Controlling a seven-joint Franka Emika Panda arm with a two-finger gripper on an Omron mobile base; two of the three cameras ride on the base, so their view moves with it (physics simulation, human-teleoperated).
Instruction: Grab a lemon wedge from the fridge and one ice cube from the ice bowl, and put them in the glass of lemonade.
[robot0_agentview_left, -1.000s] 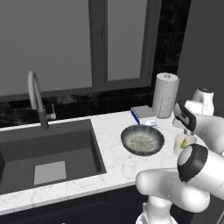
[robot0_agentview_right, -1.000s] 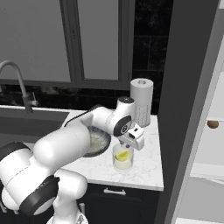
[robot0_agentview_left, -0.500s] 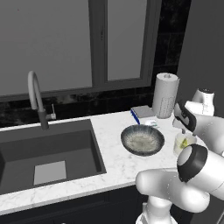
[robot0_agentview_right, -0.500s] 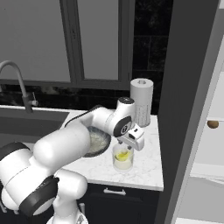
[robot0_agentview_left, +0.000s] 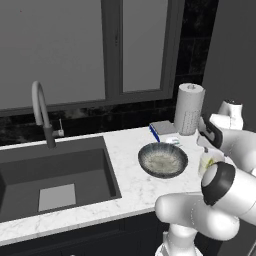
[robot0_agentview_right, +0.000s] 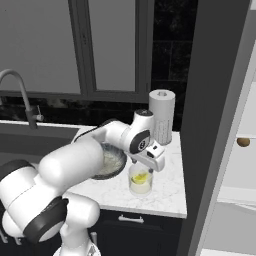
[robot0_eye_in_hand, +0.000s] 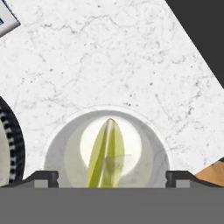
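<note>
My gripper (robot0_eye_in_hand: 112, 178) hangs directly over the glass of lemonade (robot0_eye_in_hand: 107, 148), fingers (robot0_eye_in_hand: 43, 178) spread wide to either side of its rim, gripping nothing. The lemon wedge (robot0_eye_in_hand: 106, 154) lies in the drink just beneath me. The ice bowl (robot0_agentview_right: 111, 162) sits close on my left.

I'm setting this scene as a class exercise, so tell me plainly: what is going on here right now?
A white robot arm has its end effector poised right above the glass of lemonade on the marble counter, jaws spread wide. The lemon wedge sits inside the glass, free of the fingertips. The ice bowl stands on the counter just beside the glass, with a paper towel roll behind them. The fridge stands open at the right. No ice cube is visible in the glass.
</note>
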